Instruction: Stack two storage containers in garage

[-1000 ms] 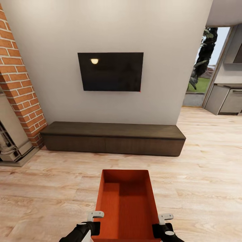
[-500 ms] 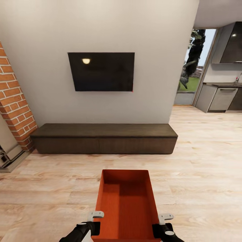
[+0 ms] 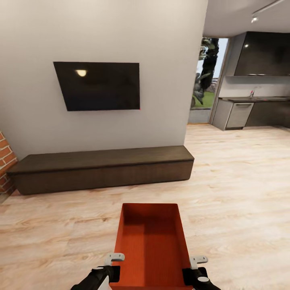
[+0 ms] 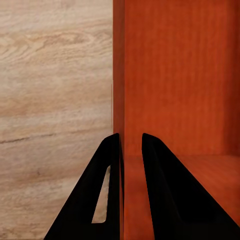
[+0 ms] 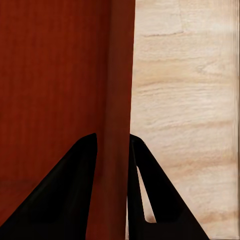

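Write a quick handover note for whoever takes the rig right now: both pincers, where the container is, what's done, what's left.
Left pincer: shut on the left wall of the storage container, one finger inside, one outside.
Right pincer: shut on its right wall the same way.
Container: held in front of the trunk, above the wood-plank floor, open side up, nothing in it.
Location: living room, facing the TV and the long dark cabinet; a kitchen opening lies ahead to the right.
Done: one container picked up.
Left: drive it to the garage, set it down, fetch the second container, stack it.
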You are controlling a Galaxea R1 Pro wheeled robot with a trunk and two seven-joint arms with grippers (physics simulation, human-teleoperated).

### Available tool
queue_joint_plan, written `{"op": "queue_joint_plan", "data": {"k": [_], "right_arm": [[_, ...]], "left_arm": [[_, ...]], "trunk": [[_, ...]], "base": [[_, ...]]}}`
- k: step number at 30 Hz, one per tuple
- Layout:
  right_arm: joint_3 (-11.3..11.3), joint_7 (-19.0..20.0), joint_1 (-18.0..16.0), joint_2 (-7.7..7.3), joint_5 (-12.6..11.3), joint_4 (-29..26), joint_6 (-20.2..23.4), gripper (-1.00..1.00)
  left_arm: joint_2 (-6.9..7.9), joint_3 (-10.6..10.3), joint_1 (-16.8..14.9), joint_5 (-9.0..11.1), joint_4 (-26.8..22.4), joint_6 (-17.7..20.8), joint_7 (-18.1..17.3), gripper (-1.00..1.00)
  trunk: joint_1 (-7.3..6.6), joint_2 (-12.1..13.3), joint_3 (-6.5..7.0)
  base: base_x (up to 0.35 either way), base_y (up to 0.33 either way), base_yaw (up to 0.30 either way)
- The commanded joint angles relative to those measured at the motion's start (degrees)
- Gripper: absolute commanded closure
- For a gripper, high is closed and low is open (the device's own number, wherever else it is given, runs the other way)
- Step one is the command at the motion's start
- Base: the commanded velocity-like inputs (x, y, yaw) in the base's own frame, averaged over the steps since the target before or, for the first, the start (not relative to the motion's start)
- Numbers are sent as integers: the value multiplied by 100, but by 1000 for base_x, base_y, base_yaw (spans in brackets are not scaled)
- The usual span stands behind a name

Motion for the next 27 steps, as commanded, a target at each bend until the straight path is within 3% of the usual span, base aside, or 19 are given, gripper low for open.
{"op": "queue_joint_plan", "data": {"k": [1,27], "right_arm": [[17,-95,-4,0,-151,37,-31,100],[17,-93,-4,0,-151,37,-30,100]], "left_arm": [[-2,25,-2,-49,-35,-16,53,100],[7,45,-2,-49,-35,-38,48,100]], "trunk": [[0,-3,-5],[0,-3,-5]], "base": [[0,0,-284],[0,0,-284]]}}
